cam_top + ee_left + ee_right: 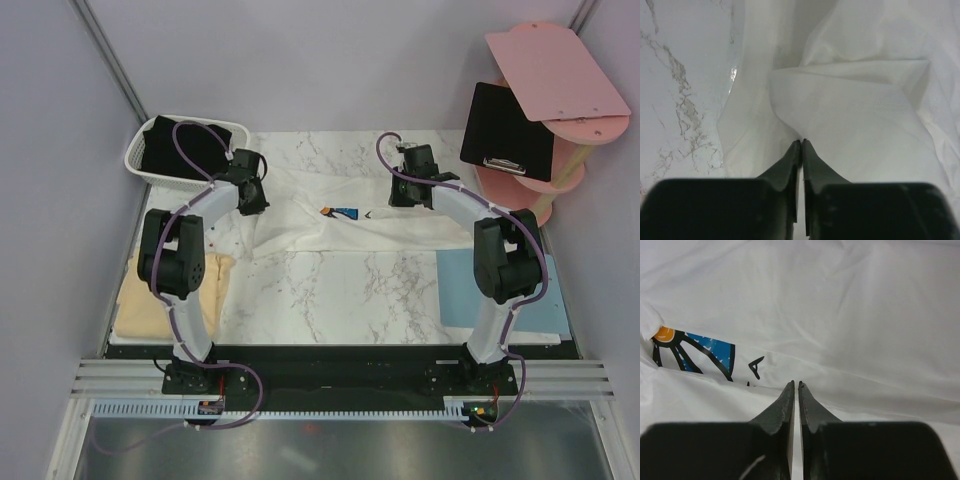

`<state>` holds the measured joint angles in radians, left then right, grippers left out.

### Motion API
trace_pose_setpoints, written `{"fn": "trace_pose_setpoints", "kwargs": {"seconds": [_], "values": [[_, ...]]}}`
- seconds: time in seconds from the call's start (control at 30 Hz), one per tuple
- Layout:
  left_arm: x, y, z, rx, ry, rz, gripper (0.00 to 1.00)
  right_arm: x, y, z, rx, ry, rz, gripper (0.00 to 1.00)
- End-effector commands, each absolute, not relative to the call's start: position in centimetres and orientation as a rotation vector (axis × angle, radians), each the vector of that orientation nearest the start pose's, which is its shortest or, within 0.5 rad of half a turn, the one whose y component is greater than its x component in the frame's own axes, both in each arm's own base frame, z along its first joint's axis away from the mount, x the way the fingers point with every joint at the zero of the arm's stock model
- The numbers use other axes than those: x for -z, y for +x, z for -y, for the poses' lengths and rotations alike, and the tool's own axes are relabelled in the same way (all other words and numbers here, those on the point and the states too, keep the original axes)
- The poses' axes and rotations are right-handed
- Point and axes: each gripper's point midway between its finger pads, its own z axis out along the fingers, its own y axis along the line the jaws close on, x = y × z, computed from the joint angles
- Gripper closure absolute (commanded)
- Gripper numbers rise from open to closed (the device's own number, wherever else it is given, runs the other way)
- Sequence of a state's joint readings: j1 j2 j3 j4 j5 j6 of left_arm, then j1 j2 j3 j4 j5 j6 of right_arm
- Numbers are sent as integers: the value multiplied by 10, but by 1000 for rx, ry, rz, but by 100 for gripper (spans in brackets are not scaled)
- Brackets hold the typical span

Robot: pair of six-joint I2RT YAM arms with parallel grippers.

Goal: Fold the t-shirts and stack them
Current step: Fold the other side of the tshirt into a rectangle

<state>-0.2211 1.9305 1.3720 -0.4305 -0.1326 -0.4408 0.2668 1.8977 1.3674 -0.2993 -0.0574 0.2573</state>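
Left tool (pixel 802 142) pinched a raised fold of the white t-shirt (pixel 855 110); right tool (pixel 794 384) hovered shut over its opposite side (print just left of the tips). Bunched mid-frame on the tabletop (pixel 330 290), the shirt seemed to be mid-spreading; next, probably an even outward pull.

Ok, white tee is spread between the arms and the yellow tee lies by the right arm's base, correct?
No: the yellow tee lies by the left arm's base, per the top view. The white tee is spread between the arms.
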Motion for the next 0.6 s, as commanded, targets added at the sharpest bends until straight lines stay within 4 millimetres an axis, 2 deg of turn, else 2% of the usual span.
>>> {"fn": "trace_pose_setpoints", "kwargs": {"seconds": [0.0, 0.1, 0.23, 0.4, 0.53, 0.57], "values": [[-70, 470, 95, 72, -338, -2452, 98, -94, 463, -154, -340, -64, -2379, 87], [-80, 470, 90, 47, -352, -2426, 98, -94, 464, -152, -332, -65, -2376, 87], [-116, 471, 86, 46, -367, -2339, 98, -90, 463, -152, -327, -62, -2385, 87], [-152, 480, 85, 59, -368, -2256, 98, -83, 462, -152, -324, -58, -2396, 87], [-153, 494, 88, 56, -350, -2263, 98, -76, 462, -152, -322, -54, -2407, 87], [-142, 497, 89, 47, -349, -2288, 98, -75, 462, -152, -321, -54, -2409, 87]]}}
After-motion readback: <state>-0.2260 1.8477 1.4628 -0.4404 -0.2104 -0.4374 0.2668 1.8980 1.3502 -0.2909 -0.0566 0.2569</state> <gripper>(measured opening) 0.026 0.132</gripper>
